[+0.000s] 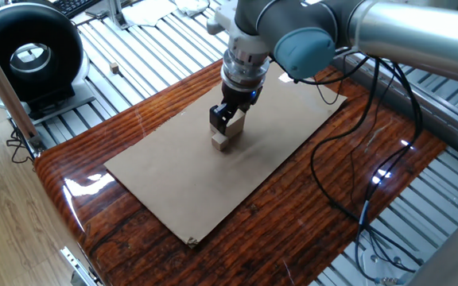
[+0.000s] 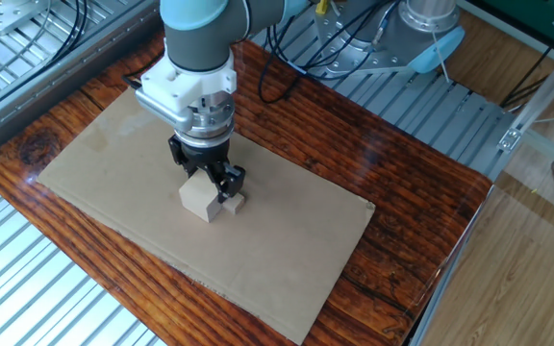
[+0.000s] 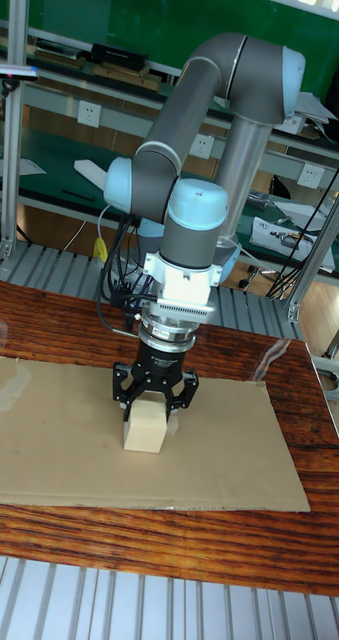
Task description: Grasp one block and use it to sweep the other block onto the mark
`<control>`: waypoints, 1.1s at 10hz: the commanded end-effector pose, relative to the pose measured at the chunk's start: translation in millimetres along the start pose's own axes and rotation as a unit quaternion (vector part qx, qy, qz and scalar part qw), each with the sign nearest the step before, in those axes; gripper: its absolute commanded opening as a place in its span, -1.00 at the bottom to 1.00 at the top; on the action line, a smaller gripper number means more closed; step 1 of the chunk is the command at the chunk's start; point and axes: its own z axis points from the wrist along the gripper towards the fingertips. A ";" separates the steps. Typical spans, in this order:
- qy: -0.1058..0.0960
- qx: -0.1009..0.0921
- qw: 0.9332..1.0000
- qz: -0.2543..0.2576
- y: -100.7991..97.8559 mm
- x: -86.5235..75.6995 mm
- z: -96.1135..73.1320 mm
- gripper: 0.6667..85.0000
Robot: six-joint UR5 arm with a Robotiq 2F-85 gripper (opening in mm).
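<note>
Gripper (image 2: pixel 206 178) is clamping the big cube (image 2: pixel 197 199), fingers pinching its upper part, cube sitting flat on the cardboard sheet (image 2: pixel 113 144). The big cube is pale tan wood, plain faces, clean edges. Small cube (image 2: pixel 234 203) is resting just beside it, touching its side near the bottom, same pale wood, roughly half the width. Both are sitting near the middle of the cardboard sheet. In the tall fixed view the big cube (image 3: pixel 144 425) is showing under the gripper (image 3: pixel 154 392), the small cube peeking out to its right. Mark is not showing in any view.
</note>
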 end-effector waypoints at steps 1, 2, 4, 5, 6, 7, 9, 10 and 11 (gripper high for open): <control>-0.004 0.009 1.000 -0.010 -6.3 -3.2 -1.4 0.38; -0.003 0.011 1.000 -0.011 -7.6 -2.3 -3.6 0.42; -0.002 0.001 1.000 -0.012 -3.4 -2.9 -6.9 0.64; -0.006 -0.008 1.000 -0.015 -0.5 -4.8 -7.0 0.80; -0.008 -0.013 1.000 -0.016 0.7 -6.2 -8.0 0.85; -0.009 -0.019 1.000 -0.018 2.2 -7.2 -10.1 0.97; -0.012 -0.027 0.999 -0.021 3.5 -10.8 -13.9 1.00; -0.014 -0.029 0.999 -0.022 3.6 -11.6 -13.5 1.00; -0.014 -0.033 0.999 -0.021 4.9 -11.7 -14.0 1.00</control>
